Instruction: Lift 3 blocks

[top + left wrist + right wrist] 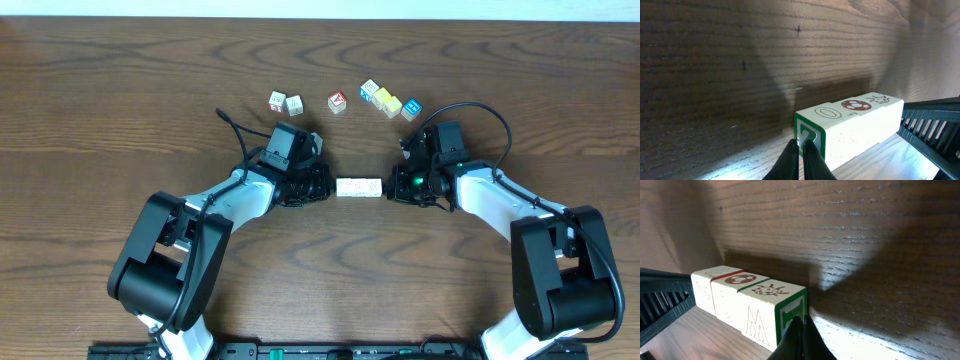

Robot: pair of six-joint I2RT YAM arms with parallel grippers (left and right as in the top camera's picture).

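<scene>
Left hand: clenched, fingers together with nothing between them, tips butted against the green-bordered end face of the row. Right hand: likewise clenched on nothing, tips against the opposite end face. The two press toward each other along one line.

Counter: dark wood grain, bare around the work area.

Blocks: three cream cubes end to end, touching, forming one short bar midway between the hands. Whether the bar rests on the counter or sits just clear of it cannot be told from these views.

Coloured cubes: seven loose ones along the far side, well apart from the bar (not part of the job).

Markings, seen from the right wrist: an oval, a football, a small animal figure on the upper faces.

Assessment: the blocks look light, rigid and smooth-faced. The only hold is end pressure, so the two joints are the weak points. Contact belongs at the centre of each end face, with both pushes squarely in line. Off-centre force would likely buckle the bar.
</scene>
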